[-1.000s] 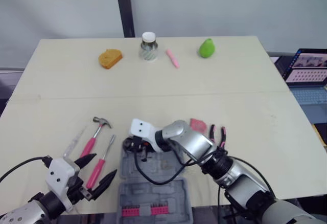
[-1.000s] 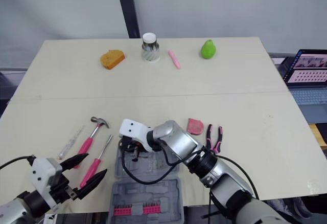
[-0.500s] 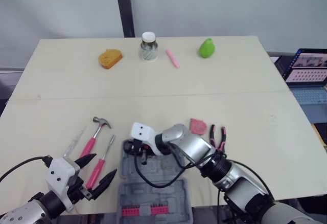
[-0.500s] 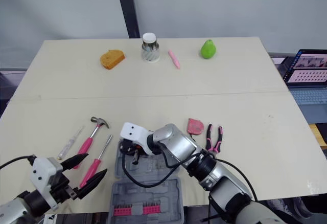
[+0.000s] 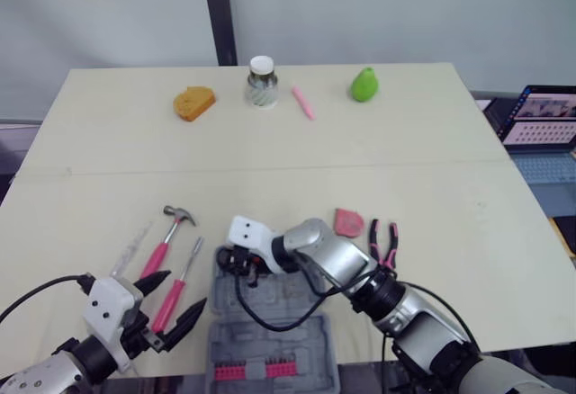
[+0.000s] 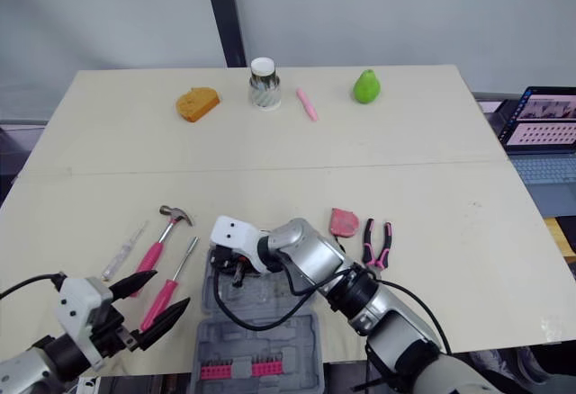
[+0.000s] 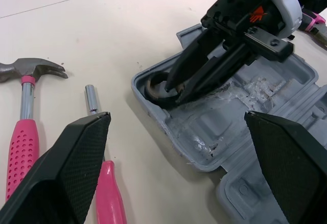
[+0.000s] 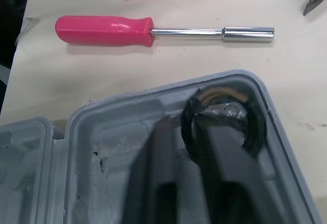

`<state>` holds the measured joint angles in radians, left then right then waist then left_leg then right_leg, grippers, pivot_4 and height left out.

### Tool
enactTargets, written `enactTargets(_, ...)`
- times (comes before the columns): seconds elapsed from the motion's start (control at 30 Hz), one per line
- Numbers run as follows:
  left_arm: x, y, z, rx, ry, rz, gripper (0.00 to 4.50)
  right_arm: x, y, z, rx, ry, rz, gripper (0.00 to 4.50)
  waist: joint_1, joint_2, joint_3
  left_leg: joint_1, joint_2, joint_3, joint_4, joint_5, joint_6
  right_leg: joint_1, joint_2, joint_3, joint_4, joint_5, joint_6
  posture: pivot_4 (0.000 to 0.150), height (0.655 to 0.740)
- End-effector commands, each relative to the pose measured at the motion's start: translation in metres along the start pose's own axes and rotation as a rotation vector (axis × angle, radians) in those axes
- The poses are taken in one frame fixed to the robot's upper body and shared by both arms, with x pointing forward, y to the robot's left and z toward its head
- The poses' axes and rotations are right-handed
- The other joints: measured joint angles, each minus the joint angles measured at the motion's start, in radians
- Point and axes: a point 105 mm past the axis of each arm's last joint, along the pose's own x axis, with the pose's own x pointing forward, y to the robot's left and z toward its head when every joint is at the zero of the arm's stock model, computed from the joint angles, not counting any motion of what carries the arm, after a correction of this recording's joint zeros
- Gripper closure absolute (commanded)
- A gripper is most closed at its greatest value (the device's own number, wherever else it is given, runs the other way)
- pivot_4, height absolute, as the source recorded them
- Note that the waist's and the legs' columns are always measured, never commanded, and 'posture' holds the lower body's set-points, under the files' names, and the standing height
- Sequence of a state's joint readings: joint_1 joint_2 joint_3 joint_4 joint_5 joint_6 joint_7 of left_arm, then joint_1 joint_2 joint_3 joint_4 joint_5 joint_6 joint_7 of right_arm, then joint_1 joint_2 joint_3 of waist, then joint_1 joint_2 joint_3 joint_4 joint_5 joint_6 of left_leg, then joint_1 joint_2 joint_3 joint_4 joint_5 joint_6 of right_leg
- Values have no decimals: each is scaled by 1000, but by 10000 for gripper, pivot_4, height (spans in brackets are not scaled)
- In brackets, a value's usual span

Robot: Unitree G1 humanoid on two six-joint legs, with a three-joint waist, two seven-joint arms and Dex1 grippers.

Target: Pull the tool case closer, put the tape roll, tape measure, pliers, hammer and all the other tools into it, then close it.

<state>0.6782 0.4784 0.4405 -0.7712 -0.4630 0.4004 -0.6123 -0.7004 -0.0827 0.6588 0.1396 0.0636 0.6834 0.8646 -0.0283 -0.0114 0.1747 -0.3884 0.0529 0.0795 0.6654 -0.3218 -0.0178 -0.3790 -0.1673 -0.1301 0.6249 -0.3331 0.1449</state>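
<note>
Near the counter's (image 5: pixel 405 142) front edge I log the grey tool case (image 5: pixel 301 344), lid open, its two halves running away from me.

- Tape roll (image 8: pixel 255 127): lies flat in the far-left corner of the far half.
- My right hand (image 7: pixel 176 92): fingers nearly together, pinching the roll's wall, one finger through its hole.
- Hammer (image 5: pixel 166 241): left of the case, pink handle slanting, head at the far end.
- Pink screwdriver (image 5: pixel 180 277): beside the hammer, roughly parallel, shaft pointing away.
- Pliers (image 5: pixel 384 241): right of the case, long axis near-to-far, handles spread at the far end.
- Tape measure (image 5: pixel 349 222): just left of the pliers.
- My left hand (image 5: pixel 186 288): hovers front-left, fingers spread wide, holding nothing.
</note>
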Motion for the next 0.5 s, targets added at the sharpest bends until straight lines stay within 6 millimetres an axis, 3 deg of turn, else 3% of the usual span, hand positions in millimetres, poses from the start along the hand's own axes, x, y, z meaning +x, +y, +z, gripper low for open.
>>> enactTargets(0.03,0,-2,5,28,-15,-7,0,-6,7,25,-35,-86,30,29903,0,0,0,0,0,0,0,0,0,0,0,0,0,0,0,1500,7400)
enactTargets(0.3,1,0,5,25,-19,-1,0,-14,3,39,-33,-163,16,29903,0,0,0,0,0,0,0,0,0,0,0,0,0,0,0,1500,7400)
enactTargets(0.4,2,0,5,24,-21,0,0,-12,-3,37,-47,-191,-20,38116,0,0,0,0,0,0,0,0,0,0,0,0,0,0,0,1500,7400)
enactTargets(0.43,2,0,5,25,-21,-1,0,-10,-5,35,-49,-201,-29,43536,0,0,0,0,0,0,0,0,0,0,0,0,0,0,0,1500,7400)
enactTargets(0.5,3,0,5,27,-23,-2,0,-8,-7,32,-38,-215,-36,44382,0,0,0,0,0,0,0,0,0,0,0,0,0,0,0,1500,7400)
